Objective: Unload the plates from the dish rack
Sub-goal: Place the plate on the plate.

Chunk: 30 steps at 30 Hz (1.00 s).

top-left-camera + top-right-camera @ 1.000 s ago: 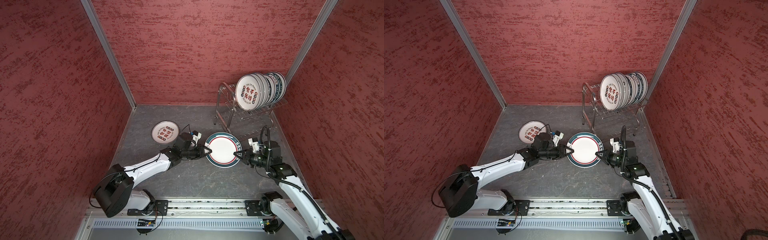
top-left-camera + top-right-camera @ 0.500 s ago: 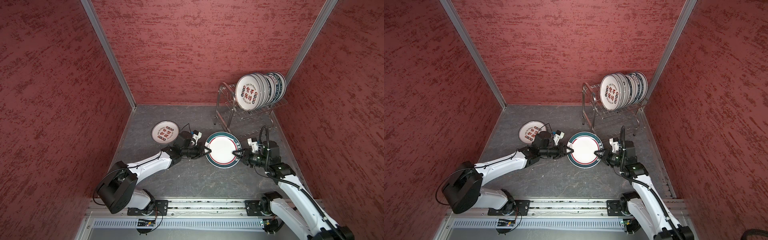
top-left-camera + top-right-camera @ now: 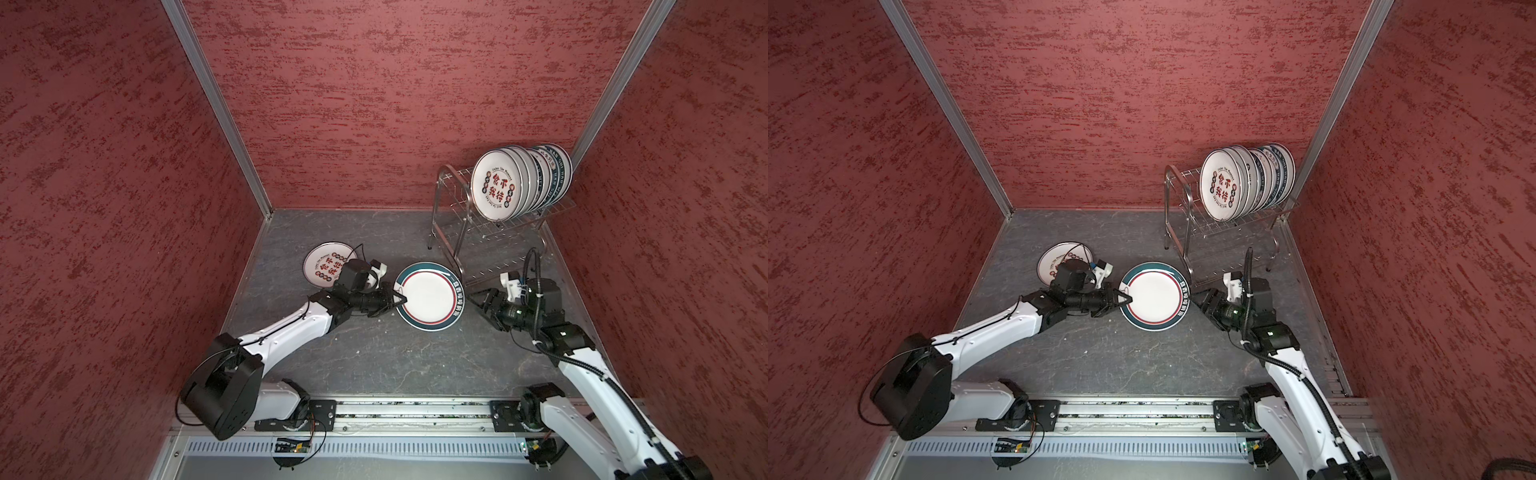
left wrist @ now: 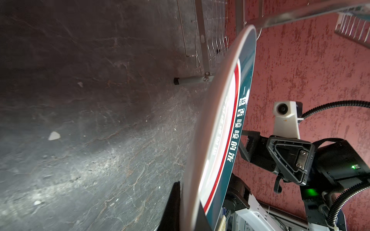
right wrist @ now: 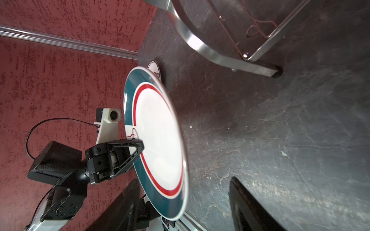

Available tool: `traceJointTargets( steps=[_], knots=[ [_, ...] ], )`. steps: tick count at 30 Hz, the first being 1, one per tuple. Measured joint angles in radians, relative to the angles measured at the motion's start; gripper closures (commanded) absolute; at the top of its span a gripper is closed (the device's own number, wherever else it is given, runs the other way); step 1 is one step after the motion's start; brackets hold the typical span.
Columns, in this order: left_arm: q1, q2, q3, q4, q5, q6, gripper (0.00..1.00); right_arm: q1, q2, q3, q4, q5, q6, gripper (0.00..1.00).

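Lighting: even, overhead, sharp in both top views. My wrist views: dim floor point(image 4: 80, 120), glare patches, plate point(image 4: 192, 170) blurred close up.

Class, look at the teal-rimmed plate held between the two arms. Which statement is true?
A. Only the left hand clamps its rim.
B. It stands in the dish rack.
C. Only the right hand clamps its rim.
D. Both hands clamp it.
A: the left hand is shut on the rim of the teal-rimmed plate, while at the opposite edge the right hand has its jaws spread open and is not pinching the plate.
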Motion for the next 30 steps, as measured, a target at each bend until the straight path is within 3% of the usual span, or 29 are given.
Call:
traceJointTargets(
  steps=[13, 17, 19, 30],
  knots=[
    [0.414, -0.257, -0.028, -0.312, 0.004, 0.126, 1.00, 0.000, 0.056, 0.135, -0.310, 0.389, -0.113, 0.18],
    [0.528, -0.241, -0.023, -0.369, 0.003, 0.167, 1.00, 0.000, 0.079, 0.159, -0.348, 0.474, -0.116, 0.13],
    [0.574, -0.215, -0.016, -0.381, 0.003, 0.186, 1.00, 0.000, 0.095, 0.175, -0.351, 0.507, -0.117, 0.02],
    [0.729, -0.039, 0.076, -0.394, -0.011, 0.259, 1.00, 0.000, 0.130, 0.194, -0.346, 0.571, -0.116, 0.01]
  ],
)
